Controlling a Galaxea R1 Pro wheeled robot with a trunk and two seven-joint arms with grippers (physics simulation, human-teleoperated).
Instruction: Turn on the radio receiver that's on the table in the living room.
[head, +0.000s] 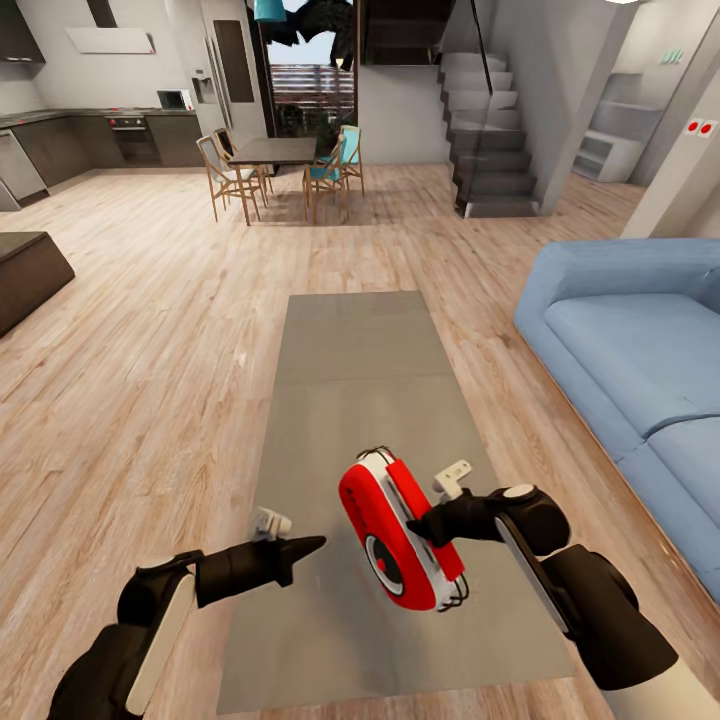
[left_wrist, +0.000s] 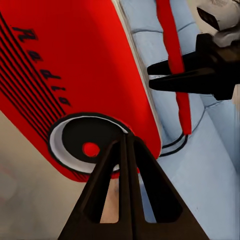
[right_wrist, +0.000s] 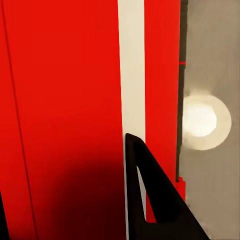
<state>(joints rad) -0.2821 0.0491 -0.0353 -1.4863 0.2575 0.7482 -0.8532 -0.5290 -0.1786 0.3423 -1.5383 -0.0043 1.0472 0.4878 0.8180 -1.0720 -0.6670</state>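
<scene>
Pinching the glossy red radio above the matte grey counter, the right fingers hold it tilted; left fingers press together at its round dial, lettering legible there.

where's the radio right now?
In the head view the radio is over the near end of the grey table, tilted, with the right pincer on it and the left pincer pointing at its dial side.
</scene>
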